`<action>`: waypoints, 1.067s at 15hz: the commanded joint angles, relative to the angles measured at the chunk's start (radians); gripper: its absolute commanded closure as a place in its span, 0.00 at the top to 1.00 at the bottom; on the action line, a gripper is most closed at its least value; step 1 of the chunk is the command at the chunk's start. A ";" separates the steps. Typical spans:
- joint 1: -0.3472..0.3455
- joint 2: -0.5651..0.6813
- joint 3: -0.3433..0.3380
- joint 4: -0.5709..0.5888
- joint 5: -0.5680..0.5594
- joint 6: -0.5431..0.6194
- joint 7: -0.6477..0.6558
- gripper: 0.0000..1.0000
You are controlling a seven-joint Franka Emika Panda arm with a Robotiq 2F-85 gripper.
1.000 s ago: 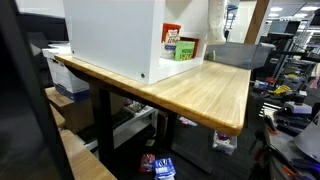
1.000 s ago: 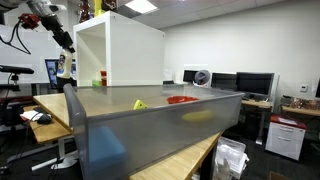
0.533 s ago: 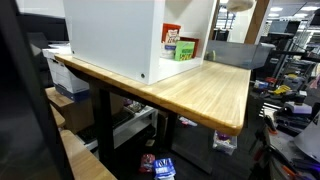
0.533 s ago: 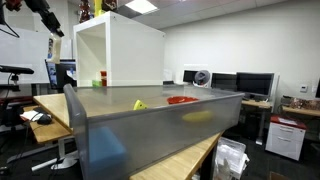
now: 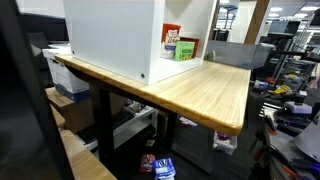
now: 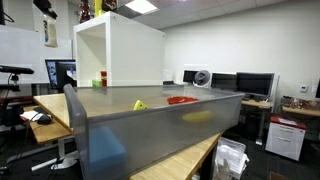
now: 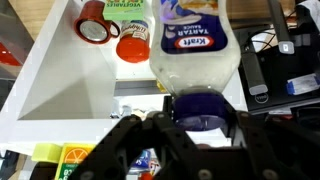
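In the wrist view the jaws pinch the blue cap (image 7: 200,105) of a white sauce bottle (image 7: 195,40), which hangs high in front of the open side of the white cabinet (image 7: 60,95) standing on the desk (image 5: 215,90). Held only by its cap, the bottle probably swings easily, so a firm pinch and a slow, level carry suit it best. In the cabinet, at ten o'clock of the bottle in that view, lie a red mug (image 7: 92,22) and an orange-lidded jar (image 7: 133,45). In an exterior view the open compartment holds a green box (image 5: 185,50) and some red things (image 5: 172,35).
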 commanded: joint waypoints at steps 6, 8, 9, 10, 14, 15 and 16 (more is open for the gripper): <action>-0.036 0.032 0.030 0.095 -0.064 -0.070 0.030 0.19; -0.032 0.037 0.032 0.103 -0.063 -0.088 0.024 0.19; -0.032 0.040 0.033 0.108 -0.064 -0.097 0.023 0.19; -0.033 0.041 0.036 0.111 -0.068 -0.100 0.025 0.19; -0.032 0.039 0.038 0.110 -0.065 -0.086 0.037 0.19; -0.034 0.042 0.040 0.116 -0.064 -0.092 0.039 0.19; -0.035 0.042 0.041 0.117 -0.065 -0.094 0.040 0.19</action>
